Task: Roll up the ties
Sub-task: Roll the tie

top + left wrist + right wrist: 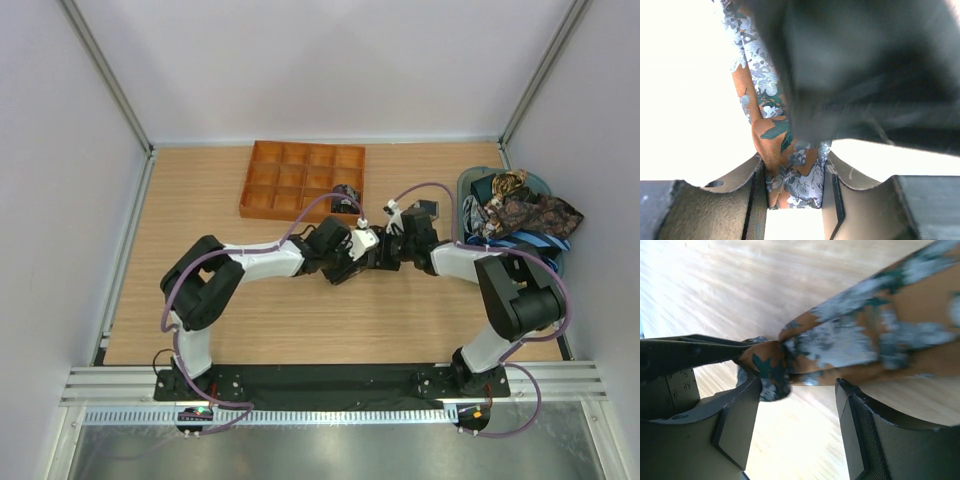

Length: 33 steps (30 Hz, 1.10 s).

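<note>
Paisley tie (772,125) is pinched between the fingers of my left gripper (795,172), fabric filling the gap and touching both, over the middle of the table (330,320) where my two arms meet. My right gripper (799,385) stands spread, the tie's bunched end just beside one finger, apart from the other, the rest running off over the wood. More ties (520,215) are heaped in the bin (468,185) at right; a small dark roll (347,194) sits in the orange tray (245,195), corner cell nearest the grippers.
</note>
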### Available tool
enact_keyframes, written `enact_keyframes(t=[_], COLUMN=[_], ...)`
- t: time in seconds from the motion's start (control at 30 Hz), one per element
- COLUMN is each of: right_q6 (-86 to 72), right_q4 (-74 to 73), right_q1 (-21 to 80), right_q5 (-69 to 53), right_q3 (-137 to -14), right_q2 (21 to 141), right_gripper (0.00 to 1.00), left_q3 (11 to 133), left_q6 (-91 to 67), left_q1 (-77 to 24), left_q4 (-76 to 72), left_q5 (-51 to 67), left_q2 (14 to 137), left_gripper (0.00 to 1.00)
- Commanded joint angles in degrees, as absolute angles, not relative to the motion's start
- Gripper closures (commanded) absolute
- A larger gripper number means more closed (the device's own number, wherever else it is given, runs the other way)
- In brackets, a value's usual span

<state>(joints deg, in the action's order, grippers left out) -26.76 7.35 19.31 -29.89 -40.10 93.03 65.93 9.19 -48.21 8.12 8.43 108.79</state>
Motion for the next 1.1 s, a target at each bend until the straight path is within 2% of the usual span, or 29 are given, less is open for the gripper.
enact_keyframes(t=[0.0, 0.1, 0.37, 0.5, 0.57, 0.8, 1.07], right_q6=[-28.3, -29.4, -31.7, -29.1, -25.9, -16.8, -9.9], right_q4=[12.1, 14.0, 17.1, 12.1, 6.4, -3.9, -4.5], right_q1=[17.2, 16.9, 13.9, 13.6, 15.0, 34.7, 58.5], right_q5=[-31.1, -34.4, -34.7, -27.8, -20.5, 5.2, 21.1], right_q3=[-40.6, -41.1, -38.1, -36.0, -35.1, -33.7, -34.1], right_q2=[92.5, 95.0, 89.6, 80.5, 73.9, 59.1, 59.7], right_gripper=[0.34, 0.39, 0.41, 0.43, 0.44, 0.44, 0.45], left_q3=[64.6, 64.6, 65.5, 66.2, 66.7, 74.2, 80.4], left_q6=[7.5, 7.5, 7.3, 6.9, 6.6, 3.5, 1.1], left_q1=[-45.8, -45.8, -45.8, -45.6, -45.5, -45.5, -45.4], left_q4=[17.0, 16.9, 17.9, 18.9, 20.1, 31.2, 39.3], left_q5=[4.8, 4.8, 5.0, 5.5, 5.9, 5.8, 6.2], left_q2=[110.9, 111.1, 111.9, 112.7, 112.9, 117.1, 120.1], left_gripper=[0.68, 0.68, 0.69, 0.70, 0.70, 0.69, 0.68])
